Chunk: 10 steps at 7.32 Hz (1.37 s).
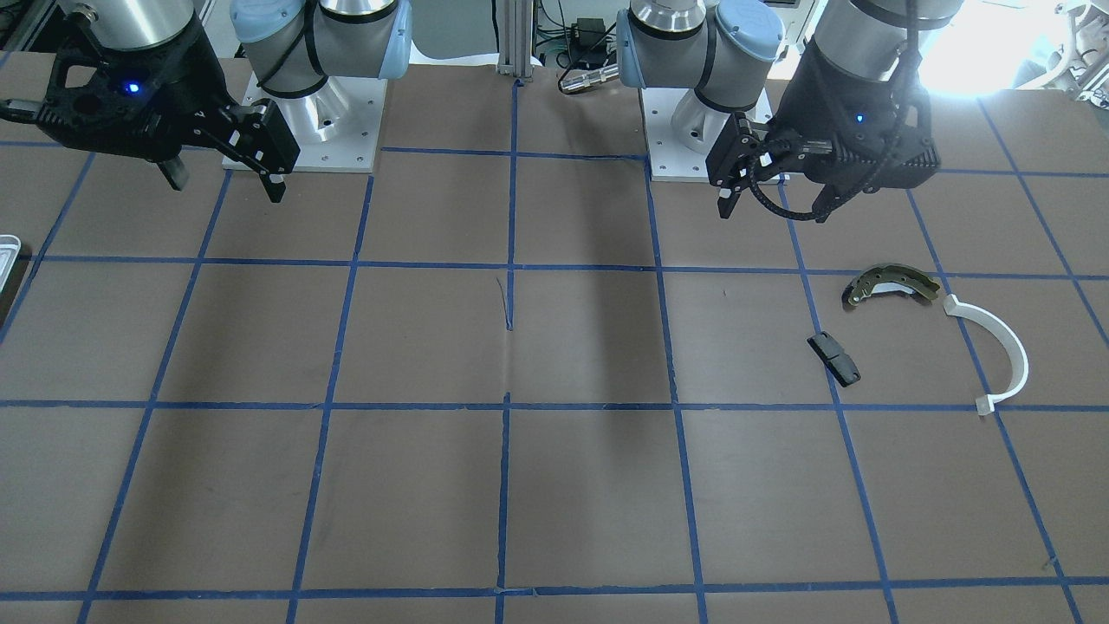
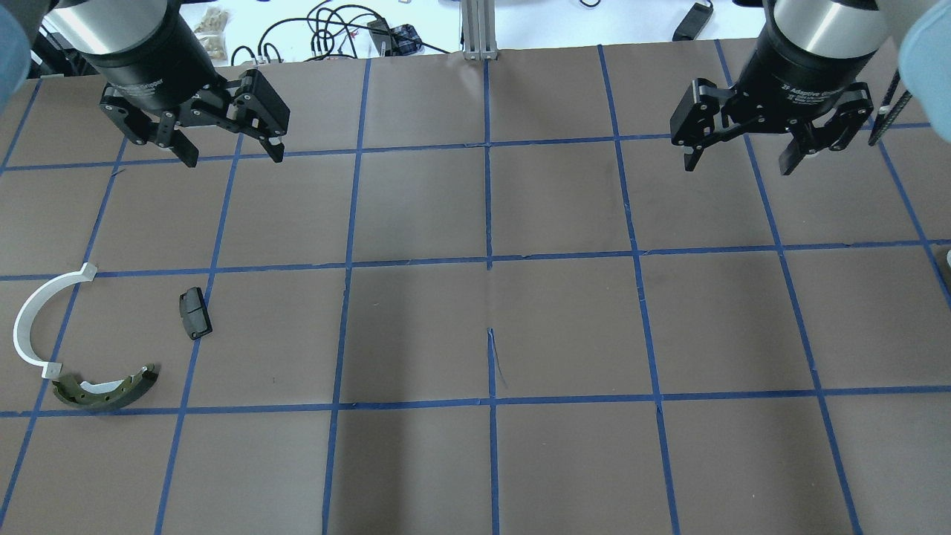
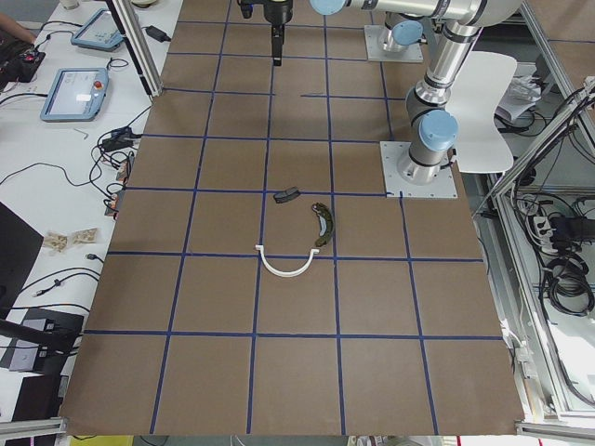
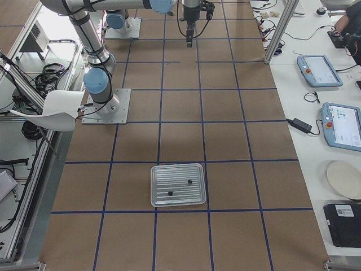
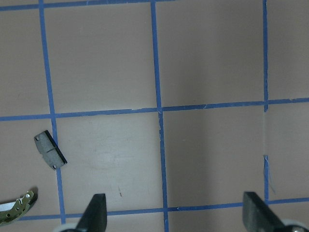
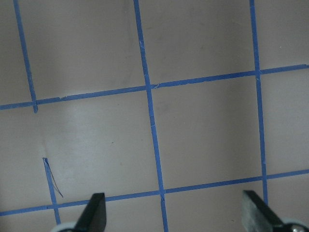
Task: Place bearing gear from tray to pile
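The pale grey tray [image 4: 177, 184] lies on the table at my right end; its rim also shows in the front view [image 1: 7, 251]. Two small dark parts [image 4: 189, 181] lie in it, too small to tell which is the bearing gear. The pile is an olive brake shoe [image 2: 104, 390], a white half-ring [image 2: 33, 319] and a black block [image 2: 195, 313]. My left gripper [image 2: 230, 152] hangs open and empty, well away from the pile. My right gripper [image 2: 737, 165] hangs open and empty at the far right, away from the tray.
The brown table carries a grid of blue tape. The two arm bases [image 1: 303, 121] [image 1: 706, 130] stand on the robot's side. Tablets [image 4: 318, 70], cables and a round plate [image 4: 345, 195] lie on the white bench beside the table.
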Each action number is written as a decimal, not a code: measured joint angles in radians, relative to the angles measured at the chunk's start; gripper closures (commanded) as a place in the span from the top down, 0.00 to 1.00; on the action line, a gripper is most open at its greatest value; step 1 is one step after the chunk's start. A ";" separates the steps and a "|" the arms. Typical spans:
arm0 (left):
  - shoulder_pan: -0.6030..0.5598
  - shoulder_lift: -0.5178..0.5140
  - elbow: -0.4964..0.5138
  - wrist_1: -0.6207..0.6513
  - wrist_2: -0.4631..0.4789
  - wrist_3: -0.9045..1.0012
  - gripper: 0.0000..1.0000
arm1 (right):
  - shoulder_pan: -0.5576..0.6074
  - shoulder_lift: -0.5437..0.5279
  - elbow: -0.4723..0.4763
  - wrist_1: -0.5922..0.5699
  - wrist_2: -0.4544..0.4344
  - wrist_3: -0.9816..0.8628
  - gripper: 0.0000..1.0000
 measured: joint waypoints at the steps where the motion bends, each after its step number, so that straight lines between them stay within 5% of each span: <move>1: 0.000 0.001 0.000 -0.003 -0.002 -0.004 1.00 | 0.000 0.000 0.000 0.001 0.001 0.000 1.00; 10: 0.002 0.008 -0.002 0.006 0.004 -0.001 1.00 | 0.001 -0.024 0.001 0.039 0.011 0.005 1.00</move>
